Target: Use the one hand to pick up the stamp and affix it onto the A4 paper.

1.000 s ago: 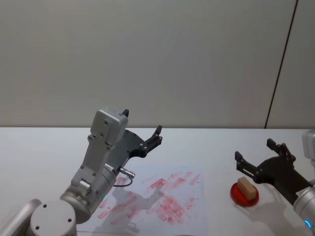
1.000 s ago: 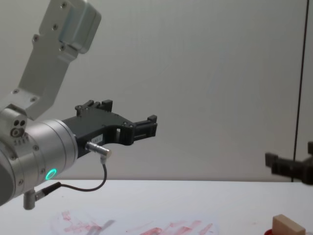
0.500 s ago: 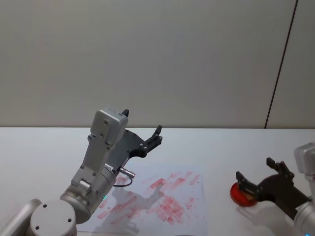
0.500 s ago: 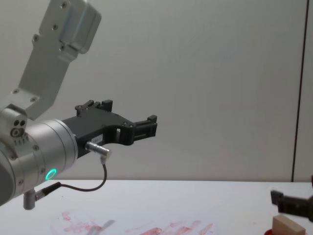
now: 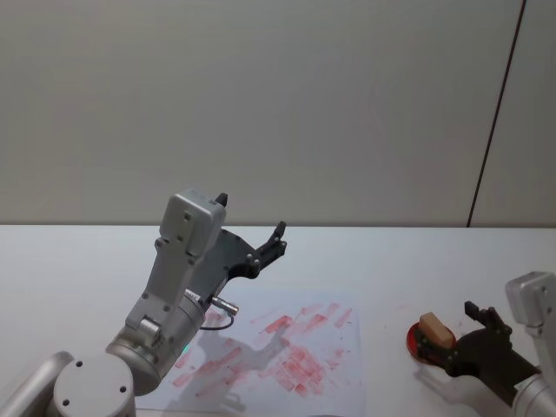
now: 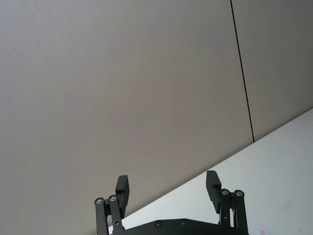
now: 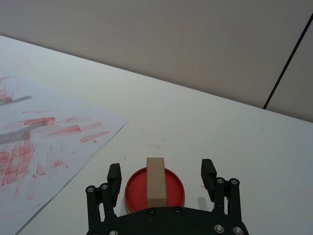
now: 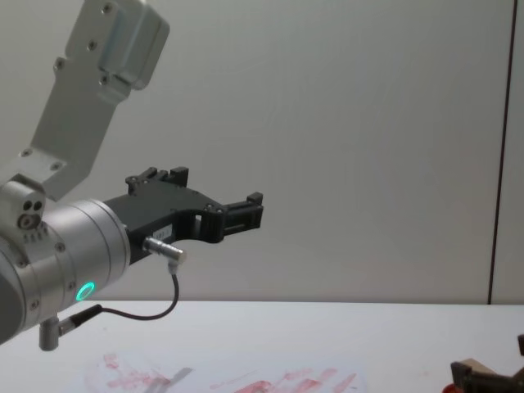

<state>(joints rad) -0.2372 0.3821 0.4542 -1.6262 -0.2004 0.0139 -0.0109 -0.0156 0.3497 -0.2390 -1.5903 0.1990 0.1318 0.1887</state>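
right end effector [image 7: 161,170] released | stamp [image 7: 156,182] between its jaws, on red pad [image 7: 134,192] | left end effector [image 6: 167,180] released

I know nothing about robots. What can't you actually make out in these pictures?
- The stamp's printing face: in the right wrist view it faces down on the red pad.
- The A4 paper's near left part: in the head view the arm of the raised left gripper covers it.
- The open right gripper around the stamp: the chest view's lower right corner cuts it off.
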